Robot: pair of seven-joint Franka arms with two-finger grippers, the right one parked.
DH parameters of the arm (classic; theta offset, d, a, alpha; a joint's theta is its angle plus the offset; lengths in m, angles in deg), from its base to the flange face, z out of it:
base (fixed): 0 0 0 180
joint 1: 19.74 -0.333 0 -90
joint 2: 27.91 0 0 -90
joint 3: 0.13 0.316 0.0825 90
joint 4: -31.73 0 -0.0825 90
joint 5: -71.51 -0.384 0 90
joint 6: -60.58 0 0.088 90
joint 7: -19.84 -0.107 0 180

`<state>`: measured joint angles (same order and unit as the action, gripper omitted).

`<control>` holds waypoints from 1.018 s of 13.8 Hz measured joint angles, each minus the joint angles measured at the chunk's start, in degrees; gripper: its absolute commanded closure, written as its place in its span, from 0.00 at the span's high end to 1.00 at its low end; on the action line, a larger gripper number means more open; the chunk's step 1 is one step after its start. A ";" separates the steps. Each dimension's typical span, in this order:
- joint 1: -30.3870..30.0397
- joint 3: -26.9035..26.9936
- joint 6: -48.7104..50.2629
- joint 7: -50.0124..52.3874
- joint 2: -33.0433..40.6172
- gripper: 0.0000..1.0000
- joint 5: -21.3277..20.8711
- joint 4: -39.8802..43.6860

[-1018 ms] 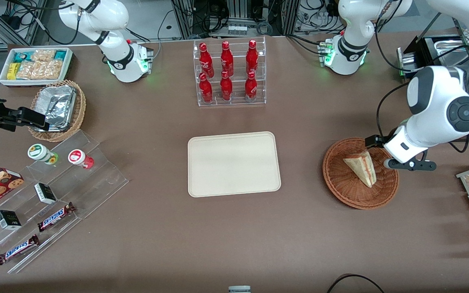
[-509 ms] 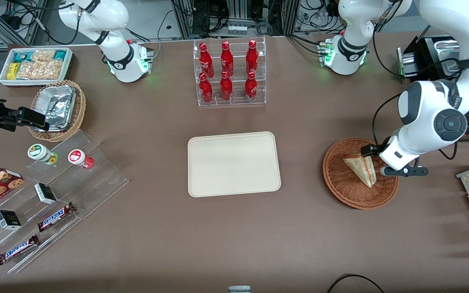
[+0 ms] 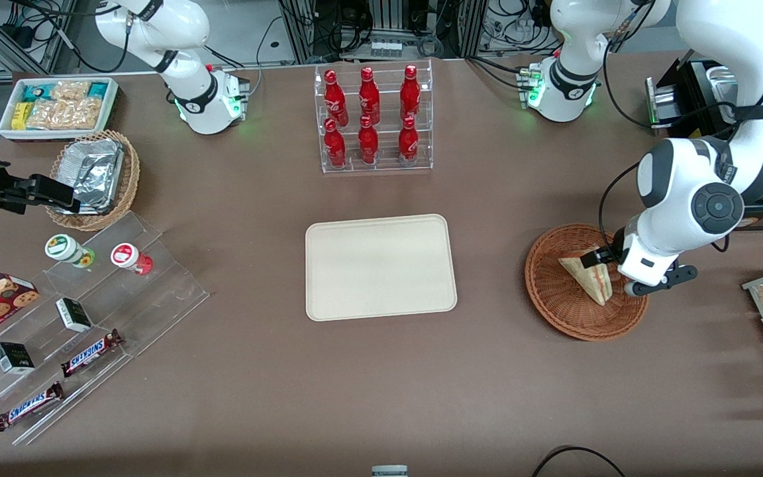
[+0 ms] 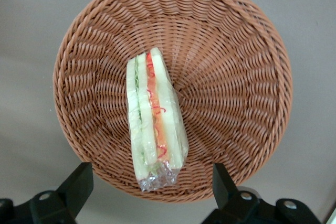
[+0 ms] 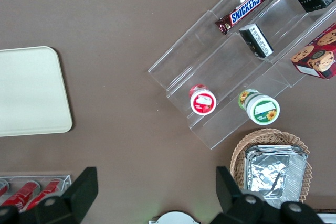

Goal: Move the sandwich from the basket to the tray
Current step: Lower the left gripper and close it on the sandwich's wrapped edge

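Over the basket (image 3: 585, 282), toward the working arm's end of the table, the gripper (image 4: 152, 192) hangs with its two fingers (image 4: 79, 184) spread wide, touching nothing. In the front view most of the gripper shows, with its dark tip over the sandwich in the basket. The sandwich (image 4: 154, 119) lies inside the basket, standing on edge with its red and green filling facing up; clear wrap is bunched at one end. The wrist view cuts off the gripper's body, showing just the finger ends. The tray (image 3: 380, 266) sits bare in the middle of the table, well apart from the basket. A rack of red bottles (image 3: 371, 118) stands farther from the front camera than the tray.
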<state>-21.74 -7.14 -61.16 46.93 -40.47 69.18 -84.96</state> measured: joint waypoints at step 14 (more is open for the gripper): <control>1.57 -0.28 -9.83 13.26 1.19 1.00 0.02 -8.37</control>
<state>-20.17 -7.42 -70.99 60.19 -39.28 69.20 -93.32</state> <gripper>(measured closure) 0.000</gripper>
